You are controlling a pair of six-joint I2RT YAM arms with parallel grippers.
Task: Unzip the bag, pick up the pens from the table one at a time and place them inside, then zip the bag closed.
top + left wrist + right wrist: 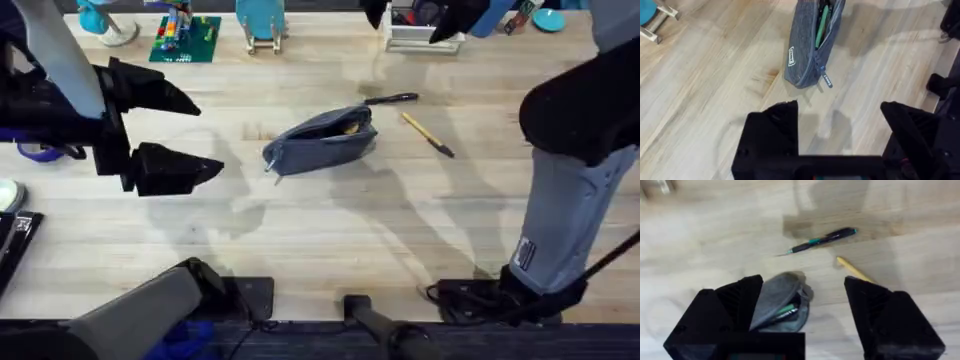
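The blue-grey bag (322, 140) lies mid-table with its zipper open, and a green-marked item (822, 25) shows inside. In the left wrist view the bag (807, 45) has its metal pull (826, 80) at the near end. A black pen (392, 99) lies just behind the bag, and a yellow pen (428, 135) lies to its right. My left gripper (190, 135) hovers open to the left of the bag, holding nothing. My right gripper (805, 315) hangs open and high above the bag (780, 297), with the black pen (822, 239) and the yellow pen (852, 269) on the table beyond it.
Along the back edge stand a green board with toy bricks (185, 38), a blue stand (262, 25) and a white tray (420, 38). A purple ring (40, 152) lies at the far left. Bare tabletop (330, 230) stretches in front of the bag.
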